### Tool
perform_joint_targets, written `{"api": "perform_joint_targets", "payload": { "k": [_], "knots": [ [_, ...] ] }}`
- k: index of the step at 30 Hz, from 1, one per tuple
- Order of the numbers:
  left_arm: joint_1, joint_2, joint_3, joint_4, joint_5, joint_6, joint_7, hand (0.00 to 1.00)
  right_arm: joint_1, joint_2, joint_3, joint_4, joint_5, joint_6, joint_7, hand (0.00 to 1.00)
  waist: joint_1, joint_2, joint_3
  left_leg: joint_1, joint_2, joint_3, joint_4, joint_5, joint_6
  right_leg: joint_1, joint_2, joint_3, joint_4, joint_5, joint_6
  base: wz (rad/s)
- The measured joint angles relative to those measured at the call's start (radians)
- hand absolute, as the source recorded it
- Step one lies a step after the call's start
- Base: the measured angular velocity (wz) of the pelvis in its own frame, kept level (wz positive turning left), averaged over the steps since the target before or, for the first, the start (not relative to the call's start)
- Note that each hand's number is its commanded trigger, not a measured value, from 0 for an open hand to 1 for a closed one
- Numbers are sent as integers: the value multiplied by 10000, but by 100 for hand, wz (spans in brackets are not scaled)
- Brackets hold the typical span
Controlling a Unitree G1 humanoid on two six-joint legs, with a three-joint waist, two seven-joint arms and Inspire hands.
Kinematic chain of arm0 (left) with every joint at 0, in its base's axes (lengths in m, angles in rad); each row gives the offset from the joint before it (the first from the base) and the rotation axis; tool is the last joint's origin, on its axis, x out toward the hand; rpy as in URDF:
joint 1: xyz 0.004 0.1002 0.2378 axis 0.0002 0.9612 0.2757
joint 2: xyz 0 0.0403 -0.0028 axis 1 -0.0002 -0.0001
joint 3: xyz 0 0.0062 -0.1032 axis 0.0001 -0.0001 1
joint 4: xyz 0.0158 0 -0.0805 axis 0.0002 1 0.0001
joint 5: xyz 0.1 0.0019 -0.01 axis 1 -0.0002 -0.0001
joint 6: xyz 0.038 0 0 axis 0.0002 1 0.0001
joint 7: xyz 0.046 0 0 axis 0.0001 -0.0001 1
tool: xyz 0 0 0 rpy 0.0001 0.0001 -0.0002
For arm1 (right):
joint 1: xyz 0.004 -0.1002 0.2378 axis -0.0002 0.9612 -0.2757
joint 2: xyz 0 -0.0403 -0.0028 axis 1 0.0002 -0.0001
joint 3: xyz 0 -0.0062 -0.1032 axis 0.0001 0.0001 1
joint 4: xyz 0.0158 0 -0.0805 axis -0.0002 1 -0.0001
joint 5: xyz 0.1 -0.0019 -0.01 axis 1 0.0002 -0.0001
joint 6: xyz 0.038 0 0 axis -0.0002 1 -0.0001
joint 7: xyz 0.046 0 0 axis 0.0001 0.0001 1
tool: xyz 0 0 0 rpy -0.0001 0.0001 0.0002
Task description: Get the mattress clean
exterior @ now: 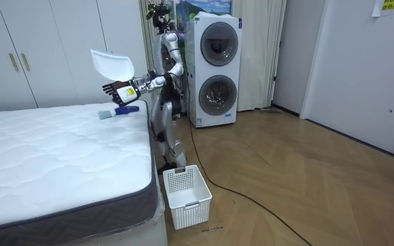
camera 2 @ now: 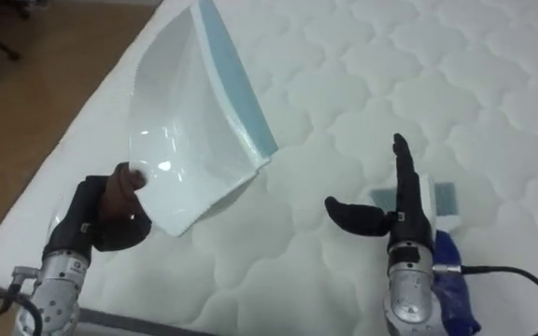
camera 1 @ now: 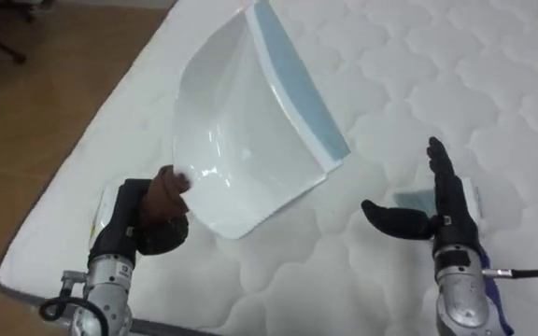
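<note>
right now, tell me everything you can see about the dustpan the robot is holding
The dustpan is a white, glossy scoop, plastic by the look, with a pale blue strip along its wide front edge. The left hand grips its narrow rear end with curled fingers. The hand holds it raised and tilted above the white quilted mattress, near the bed's edge, with the front edge pointing up and away from the robot. Nothing else touches it.

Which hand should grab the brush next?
Right. The right hand hovers open over the small blue-handled brush on the white quilted mattress; the left hand is shut on the white plastic dustpan.
</note>
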Motion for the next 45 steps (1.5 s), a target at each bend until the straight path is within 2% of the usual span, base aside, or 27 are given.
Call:
{"api": "perform_joint_targets", "payload": {
  "k": [1, 3, 8, 11, 12, 13, 14, 18, 21, 24, 26, 30, 32, 33, 35, 40, 42, 45],
  "knots": [
    [5, 12, -11, 0, 1, -3, 3, 100, 77, 3, -1, 0, 3, 3, -25, 0, -39, 26, -18, 107, 20, 131, -96, -50, 69, 47, -25, -101, -20, -4, 23, -60],
    [9, 12, -2, -2, 2, -31, -5, 100, 196, 14, 8, 0, 6, 8, -24, 0, -27, -33, 7, 485, -62, 585, -487, -60, 107, 87, -238, -697, -60, -22, 31, -53],
    [30, 10, -8, 2, -11, -66, -268, 100, 295, 20, -5, -1, -20, -1, -78, 0, -147, -36, 10, 682, -164, 878, -579, -62, 168, 71, -273, -676, -108, -61, 96, -26],
    [66, 10, -9, 2, 15, -81, -276, 100, 301, 37, -3, -3, -19, -1, 5, 0, -103, -31, 12, 702, -174, 1084, -590, -63, 169, 15, -339, -861, -132, -79, 91, -21],
    [84, 9, -10, 2, 16, -81, -308, 85, 297, 53, -4, -3, -19, -1, 75, 0, -120, -38, 16, 725, -176, 1254, -597, -63, 169, -32, -382, -952, -86, -112, 86, -14],
    [87, 9, -9, 2, 13, -81, -336, 51, 284, 54, -5, -3, -18, -1, 136, 0, -113, -55, 24, 751, -185, 1357, -599, -68, 175, -80, -403, -974, -4, -138, 82, -23],
    [124, 8, -11, 3, 14, -81, -377, 0, 283, 67, -3, -1, -18, 0, 267, 0, -93, -50, 39, 817, -201, 1485, -622, -72, 179, -102, -434, -1024, 62, -175, 78, -29],
    [212, 12, 1, 24, 5, -80, -447, 0, 286, 96, 71, 0, -7, 3, 581, 0, -80, -89, 78, 1066, -169, 1833, -767, -73, 178, -72, -435, -1148, 61, -186, 42, -22],
    [213, -10, -14, 47, -14, -80, -447, 0, 292, 113, 79, -1, 39, 18, 656, 0, -100, -175, 135, 1082, -171, 1866, -811, -73, 179, -78, -386, -1098, 54, -152, -2, -7],
    [259, -11, 1, 89, -14, -78, -447, 0, 292, 112, 76, 0, 33, 23, 703, 0, -20, -204, 143, 1149, -151, 1912, -1003, -61, 159, -48, -221, -883, -98, -13, -56, -20],
    [286, -21, -10, 133, -12, -83, -447, 0, 295, 113, 84, 16, 12, 34, 776, 0, -21, -195, 142, 1178, -131, 1947, -1130, -41, 123, -37, -174, -896, -190, 54, -78, -11],
    [367, -94, -20, 870, -91, -85, -452, 0, 297, 115, 122, 203, -150, 141, 992, 0, 6, -187, 126, 1226, -51, 2159, -1270, 5, 48, -28, -85, -929, -372, 118, -144, -12],
    [591, -106, -13, 891, -87, -75, -453, 0, 297, 115, 173, 343, -174, 141, 998, 0, 7, -215, 112, 1213, -18, 2266, -1252, 16, 28, -22, -77, -1112, -487, 138, -179, -14],
    [638, -120, -14, 893, -65, -75, -464, 0, 302, 116, 172, 454, -289, 146, 1017, 0, -12, -213, 111, 1196, 27, 2257, -1251, 16, 26, 46, -101, -1314, -634, 159, -207, -3],
    [646, -122, 7, 897, 46, -76, -491, 0, 331, 119, 154, 480, -316, 227, 1096, 0, -23, -230, 100, 1209, 58, 2262, -1259, 24, 11, 104, -96, -1421, -726, 170, -219, 3],
    [706, -143, 29, 1265, 52, -123, -620, 0, 366, 111, 56, 560, -355, 225, 1111, 0, -20, -189, 68, 1358, 119, 2266, -1287, 43, -21, 366, -48, -1458, -929, 188, -236, 0],
    [785, -173, 26, 1999, 206, -147, -622, 0, 360, 111, 2, 1110, -782, 202, 1080, 0, -37, -184, -41, 1412, 192, 2270, -1288, 45, -25, 479, -30, -1476, -1067, 186, -234, 2],
    [1122, -168, 49, 2804, 205, -141, -619, 0, 576, 91, -36, 1714, -977, 218, 992, 0, -38, -227, -68, 1440, 197, 2278, -1287, 47, -28, 620, 11, -1472, -1252, 214, -237, 2]
  ]
}}
